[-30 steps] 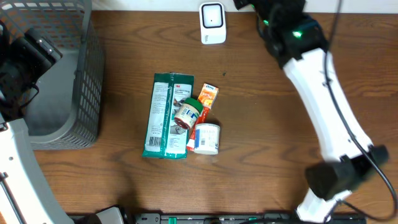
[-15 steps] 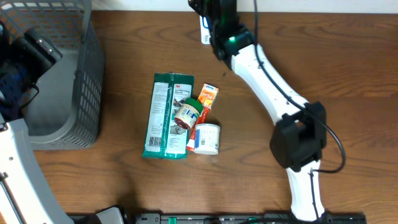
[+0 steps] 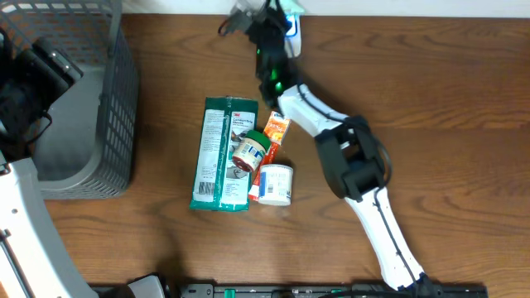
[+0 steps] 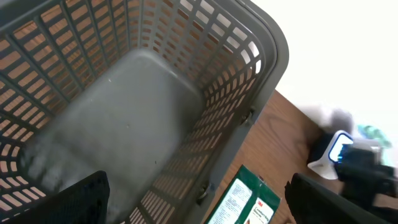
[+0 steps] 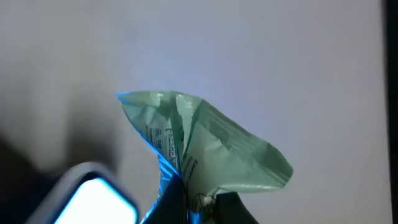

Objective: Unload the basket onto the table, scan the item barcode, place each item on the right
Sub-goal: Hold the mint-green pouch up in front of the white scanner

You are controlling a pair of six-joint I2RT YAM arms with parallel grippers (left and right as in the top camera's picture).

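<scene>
A small crumpled pale-green packet [image 5: 205, 149] with printed text is pinched between my right gripper's [image 5: 200, 202] dark fingers, which are shut on its lower edge. Just to its left glows the lit window of the white scanner [image 5: 93, 199]. In the overhead view the right arm reaches to the table's far edge, where the gripper [image 3: 251, 16] hangs beside the scanner [image 3: 291, 25], which it partly hides. My left gripper [image 4: 202, 205] stands open above the grey basket [image 4: 267, 43], holding nothing.
At the table's middle lie a green 3M pack [image 3: 222, 153], a red-and-green jar [image 3: 248, 151], an orange packet [image 3: 277, 128] and a white tub [image 3: 275, 184]. The grey basket [image 3: 116, 99] fills the far left corner. The right arm's white links cross above the orange packet.
The right arm has swung leftward along the far edge, from right of the scanner to just left of it, carrying the packet. The left arm has not moved.
</scene>
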